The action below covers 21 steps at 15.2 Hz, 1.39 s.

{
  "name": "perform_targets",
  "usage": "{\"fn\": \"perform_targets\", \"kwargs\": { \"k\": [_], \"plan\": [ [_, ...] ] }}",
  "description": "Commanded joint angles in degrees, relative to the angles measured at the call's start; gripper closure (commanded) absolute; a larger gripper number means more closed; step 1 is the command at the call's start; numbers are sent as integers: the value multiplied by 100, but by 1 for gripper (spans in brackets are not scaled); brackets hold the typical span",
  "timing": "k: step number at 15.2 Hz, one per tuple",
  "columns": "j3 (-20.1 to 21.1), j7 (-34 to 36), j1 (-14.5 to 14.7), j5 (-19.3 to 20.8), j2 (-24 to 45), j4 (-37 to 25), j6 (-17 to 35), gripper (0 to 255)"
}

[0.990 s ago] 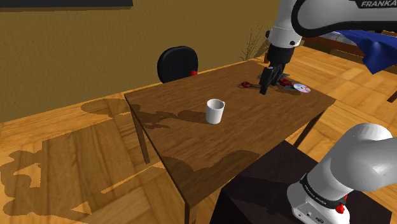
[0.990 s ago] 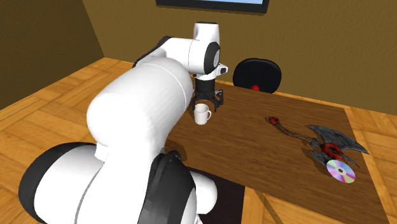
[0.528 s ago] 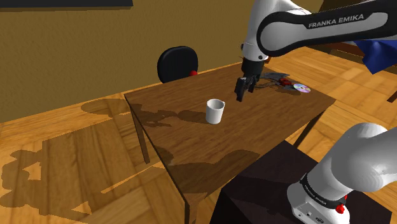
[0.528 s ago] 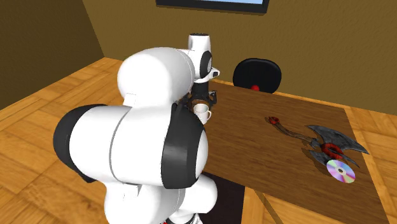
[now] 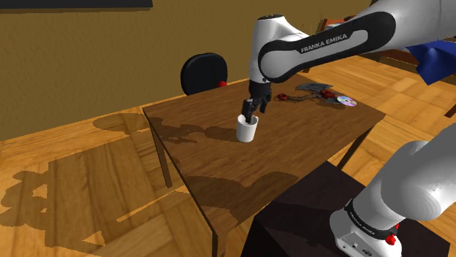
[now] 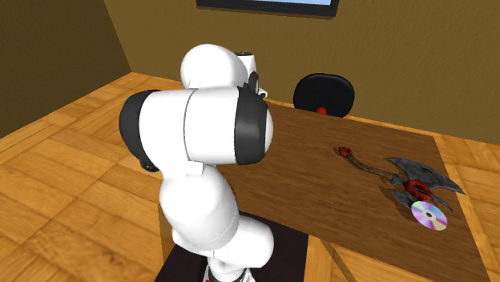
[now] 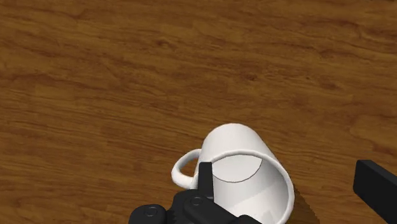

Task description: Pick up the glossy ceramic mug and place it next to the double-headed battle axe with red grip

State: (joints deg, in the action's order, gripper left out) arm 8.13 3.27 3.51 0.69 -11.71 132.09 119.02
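A plain white mug (image 5: 247,130) with a handle stands upright near the middle of the brown wooden table (image 5: 219,171). My black gripper (image 5: 251,109) hangs open just above its rim. In the wrist view the mug (image 7: 245,168) sits between the spread fingers of the gripper (image 7: 286,177), close to the finger (image 7: 205,181) by the handle and apart from the other one (image 7: 375,189). Nothing is held. The double-headed axe (image 5: 314,90) with red on its shaft lies at the table's far right end. In the second exterior view the axe (image 6: 410,181) is at the right and my arm hides the mug.
A shiny disc (image 5: 347,101) lies beside the axe, and shows as the disc (image 6: 429,215) in the second exterior view. A black round-backed chair (image 5: 204,73) stands behind the table. Bare tabletop (image 6: 320,184) lies between mug and axe. The dark stand (image 5: 314,212) is at the near edge.
The arm has swung from over the axe end toward the shoulder view's left and lowered; the gripper now hovers over the mug. The fingers stayed open. The mug has not moved.
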Motion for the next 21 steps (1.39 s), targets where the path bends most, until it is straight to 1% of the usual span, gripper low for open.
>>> {"fn": "perform_targets", "kwargs": {
  "k": [1, 4, 12, 19, 20, 21],
  "plan": [
    [88, 169, 25, 81, 450, -220, 239, 0],
    [179, 403, 69, 237, 1077, -608, 481, 0],
    [164, 466, 64, 328, 1378, -329, 1054, 0],
    [164, 466, 64, 328, 1378, -331, 1053, 0],
    [164, 466, 64, 328, 1378, -331, 1053, 255],
    [164, 466, 64, 328, 1378, -331, 1053, 255]
  ]
}}
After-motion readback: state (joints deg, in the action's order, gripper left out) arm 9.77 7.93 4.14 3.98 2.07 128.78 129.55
